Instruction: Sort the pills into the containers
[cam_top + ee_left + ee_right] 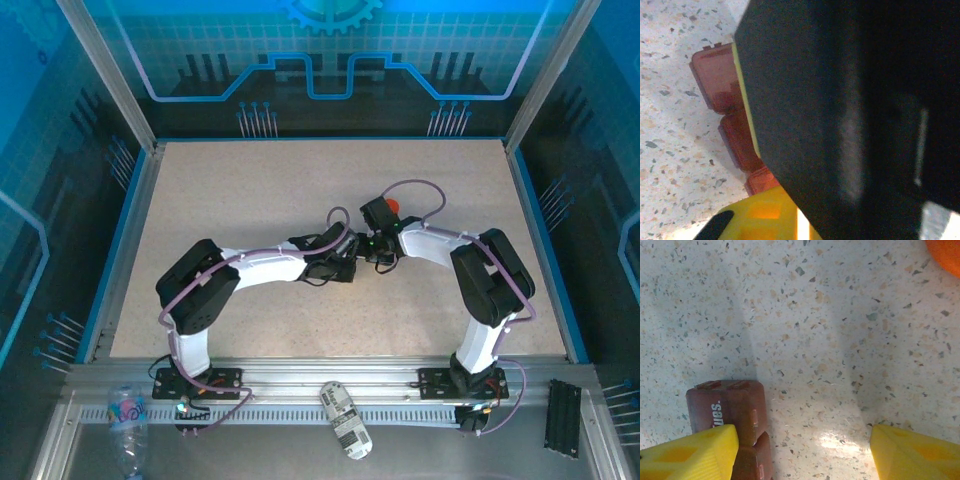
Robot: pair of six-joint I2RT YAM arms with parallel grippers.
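**Both arms meet at mid-worktop, over the maroon container box**

Nearest in the top view, three things lie on the metal rail in front of the arm bases. A clear plastic bottle is at 7 o'clock, a labelled grey cylinder at 6 and a black slab at 5. Beyond them the two arms bend inward. The left end effector and the right end effector stand just beside each other near the middle of the speckled worktop.

In the left wrist view a yellow finger sits at 6 o'clock. The maroon container box lies flat on the worktop at 9 to 10 o'clock, its three visible cells end to end and its lower end just by that finger. A dark blurred bulk, too close to make out, covers the picture from 12 round to 5 o'clock. The left end effector is nearly closed.

In the right wrist view the yellow fingers stand wide apart at 7 and 5 o'clock, with bare worktop between them and nothing gripped. The box lies at 7 to 8 o'clock, with the letters "ues." on its lid, and is partly covered by the finger there. I cannot tell whether they touch.

Farther off, an orange object cuts the 1 o'clock corner. In the top view it sits just beyond the right wrist. The blue-lit back wall closes the scene.
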